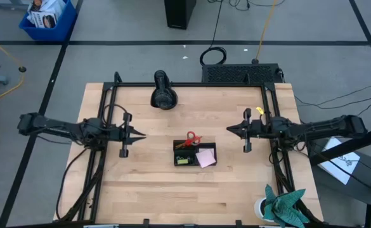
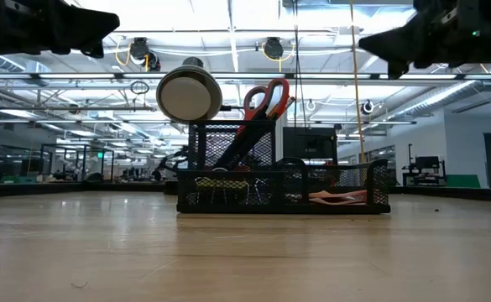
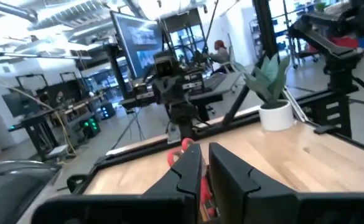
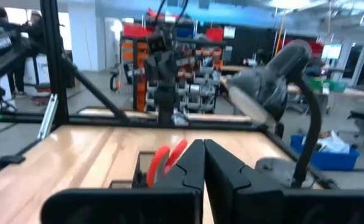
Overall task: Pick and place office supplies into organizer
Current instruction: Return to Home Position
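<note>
The black mesh organizer (image 1: pixel 195 153) stands in the middle of the table. Red-handled scissors (image 1: pixel 191 137) stand upright in its tall compartment (image 2: pixel 228 155), handles up. A pink sticky-note pad (image 1: pixel 205 158) and a small yellow-green piece (image 1: pixel 182 161) lie in the low compartments. My left gripper (image 1: pixel 141 134) hangs level above the table, left of the organizer, its fingers all but closed on nothing. My right gripper (image 1: pixel 231 128) hangs level to the right of the organizer, shut and empty. Both point toward the organizer, well clear of it.
A black rounded device (image 1: pixel 163 90) stands at the table's far edge, behind the organizer. A white pot with a teal-green cloth plant (image 1: pixel 280 206) sits at the near right corner. Black frame rails (image 1: pixel 112 101) run along the table's sides. Bare wood lies in front of the organizer.
</note>
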Robot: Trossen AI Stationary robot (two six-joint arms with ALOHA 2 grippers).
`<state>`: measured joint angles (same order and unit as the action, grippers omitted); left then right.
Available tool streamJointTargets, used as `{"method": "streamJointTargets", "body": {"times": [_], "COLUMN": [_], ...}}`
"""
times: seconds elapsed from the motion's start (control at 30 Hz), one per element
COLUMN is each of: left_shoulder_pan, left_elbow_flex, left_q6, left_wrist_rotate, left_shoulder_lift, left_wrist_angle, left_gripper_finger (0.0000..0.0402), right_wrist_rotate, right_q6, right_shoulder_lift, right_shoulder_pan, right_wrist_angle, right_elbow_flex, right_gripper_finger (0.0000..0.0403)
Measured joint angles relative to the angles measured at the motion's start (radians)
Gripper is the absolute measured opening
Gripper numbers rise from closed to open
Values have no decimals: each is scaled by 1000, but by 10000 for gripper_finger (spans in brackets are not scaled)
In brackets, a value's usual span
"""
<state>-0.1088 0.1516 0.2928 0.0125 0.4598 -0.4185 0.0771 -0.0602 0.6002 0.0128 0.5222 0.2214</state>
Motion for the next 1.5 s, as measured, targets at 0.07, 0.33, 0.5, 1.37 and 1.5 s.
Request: {"method": "streamJointTargets", "body": {"times": [0.07,0.33,0.5,1.37,1.5], "left_shoulder_pan": [6,7,7,6,6], "left_elbow_flex": [0,0,0,-112,-136], "left_q6": [-3,-8,-4,-116,-96], "left_wrist_rotate": [2,-6,-12,118,118], "left_shoulder_lift": [-51,-235,-298,-305,-305], "left_wrist_angle": [61,279,373,290,227], "left_gripper_finger": [37,37,37,37,37], "right_wrist_rotate": [0,-3,-3,285,235], "right_q6": [-2,70,124,-20,-35], "right_shoulder_lift": [-68,-305,-345,-400,-428], "right_shoulder_pan": [0,17,37,330,317], "right_wrist_angle": [-48,-297,-386,-385,-414], "right_elbow_flex": [0,0,0,1,1], "right_gripper_finger": [0,0,0,0,0]}}
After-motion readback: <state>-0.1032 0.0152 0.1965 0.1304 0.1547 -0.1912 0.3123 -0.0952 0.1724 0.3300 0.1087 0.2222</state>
